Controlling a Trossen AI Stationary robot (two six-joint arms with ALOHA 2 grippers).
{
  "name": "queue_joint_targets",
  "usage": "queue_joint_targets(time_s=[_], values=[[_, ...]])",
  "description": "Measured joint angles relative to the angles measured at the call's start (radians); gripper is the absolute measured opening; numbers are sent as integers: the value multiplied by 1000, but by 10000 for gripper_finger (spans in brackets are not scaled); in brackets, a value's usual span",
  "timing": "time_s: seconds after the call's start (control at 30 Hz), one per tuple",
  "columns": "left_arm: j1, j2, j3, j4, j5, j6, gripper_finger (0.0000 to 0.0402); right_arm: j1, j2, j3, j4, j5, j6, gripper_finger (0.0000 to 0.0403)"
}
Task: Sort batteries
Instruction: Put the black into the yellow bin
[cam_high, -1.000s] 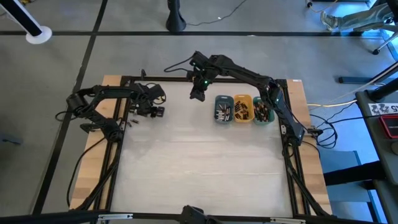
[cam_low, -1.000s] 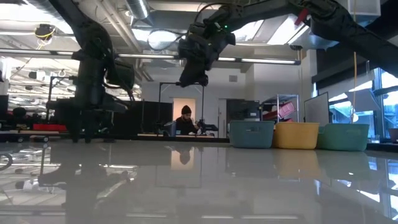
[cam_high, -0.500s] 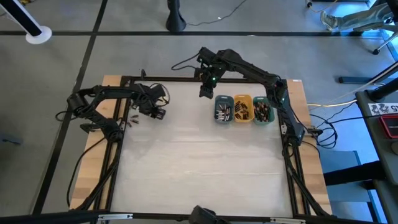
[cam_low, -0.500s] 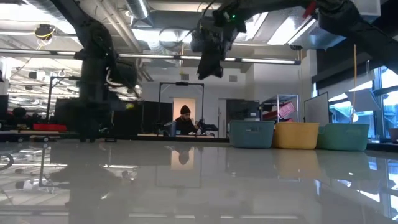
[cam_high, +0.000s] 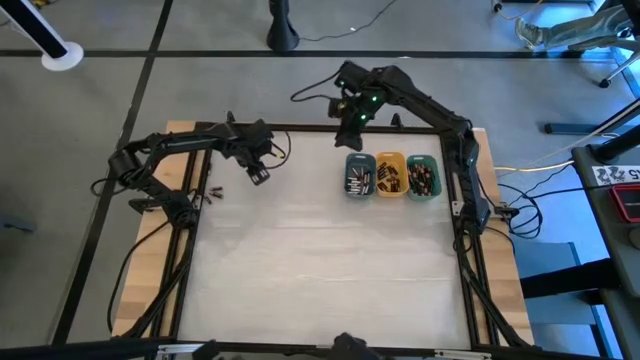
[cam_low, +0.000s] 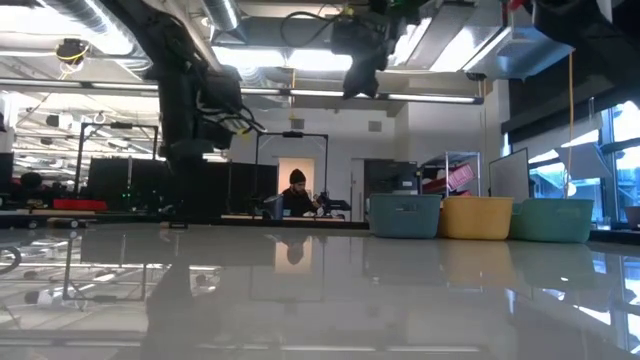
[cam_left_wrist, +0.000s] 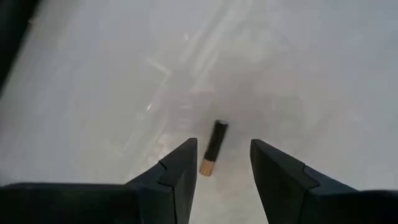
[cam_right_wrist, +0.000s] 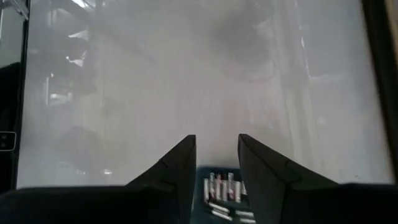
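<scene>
Batteries (cam_high: 385, 178) fill three small oblong trays set side by side near the far right of the desk (cam_high: 320, 270): a slate-blue tray (cam_high: 360, 176), an orange tray (cam_high: 390, 175) touching it, and a green tray (cam_high: 424, 177) just beyond the orange one. In the low view the same three trays stand in a row at the right, slate-blue (cam_low: 405, 216), orange (cam_low: 476, 217) and green (cam_low: 551, 220).

One of a few loose batteries (cam_left_wrist: 212, 147), dark with a gold-coloured end, lies on the pale desk well apart from the slate-blue tray, on the left arm's side. The left wrist view shows it lying flat between and just ahead of the left gripper (cam_left_wrist: 222, 168), whose fingers (cam_left_wrist: 180, 171) are spread apart with nothing between them. In the high view that left gripper (cam_high: 258, 172) hangs over the desk's far left area.

The right gripper (cam_high: 349, 135) is raised near the desk's far edge, just behind the slate-blue tray. The right wrist view looks down past the right gripper (cam_right_wrist: 216, 163), with its fingers (cam_right_wrist: 180, 165) spread and holding nothing, onto the slate-blue tray (cam_right_wrist: 222, 186) and the cells in it.

A seated person (cam_low: 298, 194) shows in the room behind the desk.
</scene>
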Motion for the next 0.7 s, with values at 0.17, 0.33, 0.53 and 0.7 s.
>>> queue_joint_targets(time_s=[0.17,0.33,0.53,0.7], values=[[32,65,0,-15,8,80,141,-68,-38,0,8,-58,-26,122],[56,145,0,-10,28,127,141,-138,-46,0,-9,-172,-25,122],[64,219,5,-11,82,162,140,-183,-45,-16,-52,-205,-25,122],[70,236,6,-11,84,169,118,-193,-47,-16,-116,-206,-75,122]])
